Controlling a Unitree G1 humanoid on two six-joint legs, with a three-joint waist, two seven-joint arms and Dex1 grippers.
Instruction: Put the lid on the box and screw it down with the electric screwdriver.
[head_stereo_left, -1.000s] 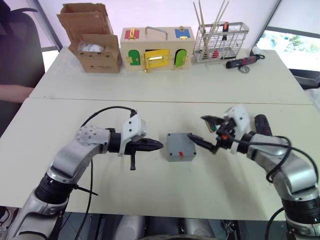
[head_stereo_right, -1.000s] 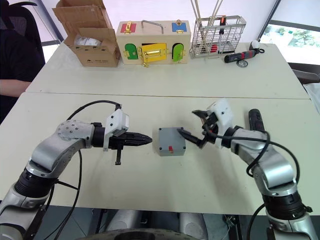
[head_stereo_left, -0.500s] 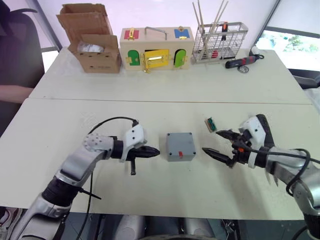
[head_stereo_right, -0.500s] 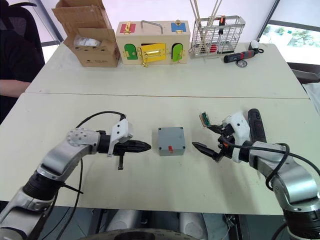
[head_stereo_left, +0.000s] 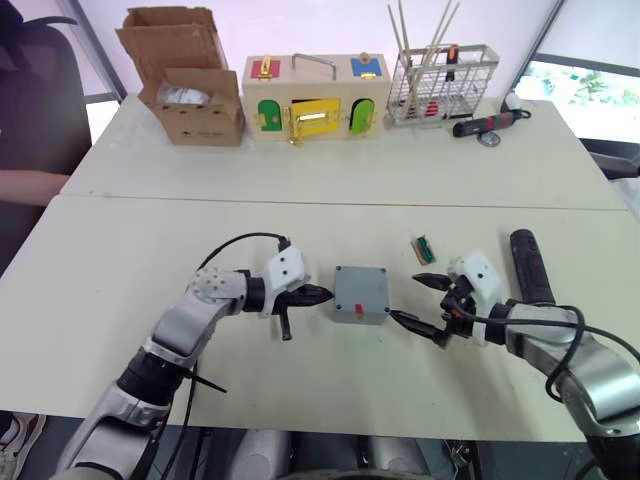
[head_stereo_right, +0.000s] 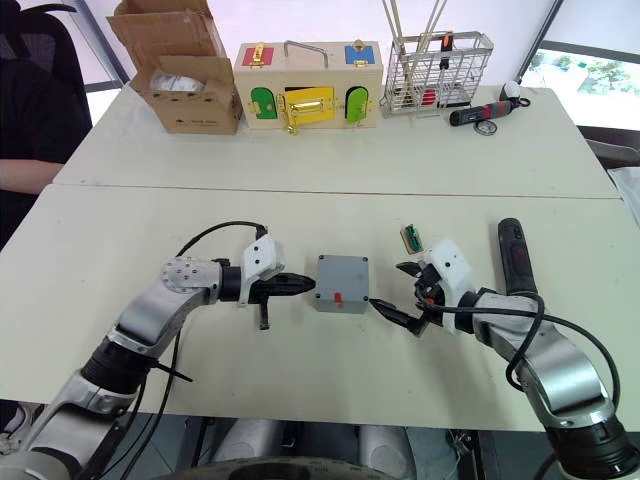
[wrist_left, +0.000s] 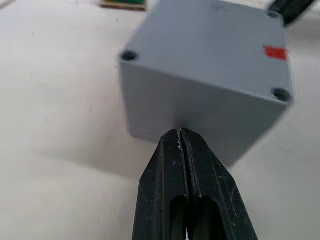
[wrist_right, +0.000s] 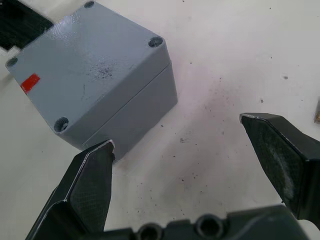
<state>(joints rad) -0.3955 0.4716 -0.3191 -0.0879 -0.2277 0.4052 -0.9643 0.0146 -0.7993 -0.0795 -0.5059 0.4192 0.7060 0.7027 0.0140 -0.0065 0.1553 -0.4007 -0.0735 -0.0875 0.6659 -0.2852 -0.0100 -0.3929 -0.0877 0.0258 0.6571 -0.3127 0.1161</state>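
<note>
So the grey box (head_stereo_left: 362, 293) sits in the middle of the near table (head_stereo_left: 300, 390), with the lid (wrist_right: 85, 75) already on top of it; the seam between the two shows in the right wrist view, along with a small red mark on the upper face and screw holes at the corners. The left gripper (head_stereo_left: 318, 295) is pinched fully closed with nothing in it, and its tip is right up against the box's left side wall, touching or nearly so. The right gripper (head_stereo_right: 400, 295) is spread wide open on the other side, one finger reaching close to the box's corner without holding anything. The electric screwdriver (head_stereo_left: 527, 266) lies flat on the table to the right, beyond the right arm. A little green chip (head_stereo_left: 422, 248) rests just behind that gripper. At the far edge stand a cardboard box (head_stereo_left: 185, 88), a wooden box with coloured doors (head_stereo_left: 315, 98) and a wire rack (head_stereo_left: 440, 82).
</note>
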